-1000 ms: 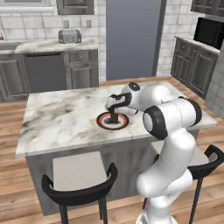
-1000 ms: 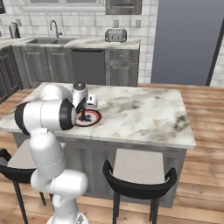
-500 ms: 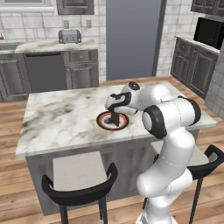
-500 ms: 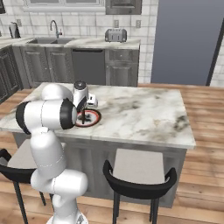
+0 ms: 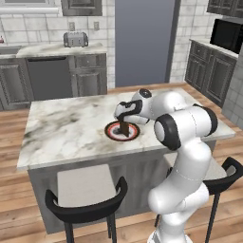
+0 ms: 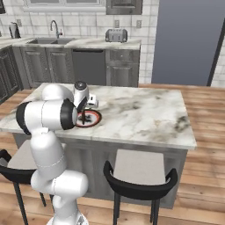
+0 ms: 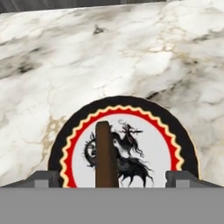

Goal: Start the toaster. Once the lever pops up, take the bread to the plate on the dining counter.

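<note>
On the dining counter [image 5: 66,126] [image 6: 145,114] lies the red-rimmed plate [image 5: 110,131] [image 6: 95,118] [image 7: 173,144]. The dark-brown bread [image 5: 124,129] [image 7: 105,153] stands on its edge on the plate. My gripper [image 5: 124,121] [image 6: 83,111] [image 7: 113,177] hangs just above the plate, open, its fingertips [image 7: 43,178] spread wide on either side of the slice without touching it. The grey toaster [image 5: 76,39] [image 6: 116,35] sits far back on the worktop by the wall.
Two black stools [image 5: 88,197] [image 6: 140,176] stand at the near side of the island. Dark cabinets [image 5: 57,78] and a sink [image 6: 46,40] line the back wall. A tall grey door [image 5: 142,40] stands behind the island.
My jaws have gone from shut on the bread to wide open, letting go of it. The slice stays standing on the plate. The arm has barely moved.
</note>
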{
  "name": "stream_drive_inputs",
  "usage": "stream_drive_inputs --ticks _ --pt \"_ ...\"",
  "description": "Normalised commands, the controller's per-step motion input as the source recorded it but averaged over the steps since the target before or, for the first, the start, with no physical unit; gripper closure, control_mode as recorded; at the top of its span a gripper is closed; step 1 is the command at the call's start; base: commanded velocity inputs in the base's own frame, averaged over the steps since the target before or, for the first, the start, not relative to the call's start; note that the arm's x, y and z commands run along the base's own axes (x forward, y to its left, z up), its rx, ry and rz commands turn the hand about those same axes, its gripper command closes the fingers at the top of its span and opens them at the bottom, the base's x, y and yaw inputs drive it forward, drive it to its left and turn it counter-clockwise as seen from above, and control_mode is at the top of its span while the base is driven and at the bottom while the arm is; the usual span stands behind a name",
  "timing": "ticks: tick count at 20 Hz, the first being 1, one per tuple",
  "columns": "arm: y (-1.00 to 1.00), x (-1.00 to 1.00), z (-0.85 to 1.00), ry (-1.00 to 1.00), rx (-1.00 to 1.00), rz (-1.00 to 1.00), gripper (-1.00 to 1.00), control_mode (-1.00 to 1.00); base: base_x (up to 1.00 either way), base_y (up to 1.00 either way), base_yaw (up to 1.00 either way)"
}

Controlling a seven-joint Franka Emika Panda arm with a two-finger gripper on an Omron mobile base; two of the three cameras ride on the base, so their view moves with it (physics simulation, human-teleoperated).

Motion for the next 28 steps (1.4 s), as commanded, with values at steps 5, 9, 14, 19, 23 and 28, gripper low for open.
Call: stream_drive_inputs --ticks 5,9,14,19,23,28 --pt "-0.03 0.04 0.21 0.0 0.0 0.0 -1.0 -1.0 0.0 0.0 0.0" --pt "-0.01 0.0 0.41 0.0 0.0 0.0 -1.0 -1.0 0.0 0.0 0.0" --pt "-0.11 -0.28 0.67 -0.01 0.0 0.0 -1.0 -1.0 0.0 0.0 0.0" --pt "-0.09 -0.51 0.56 -0.01 0.0 0.0 -1.0 -1.0 0.0 0.0 0.0" --pt "0.0 -0.58 0.37 -0.01 0.0 0.0 -1.0 -1.0 0.0 0.0 0.0" --pt "-0.03 -0.9 0.29 0.0 0.0 0.0 -1.0 -1.0 0.0 0.0 0.0"
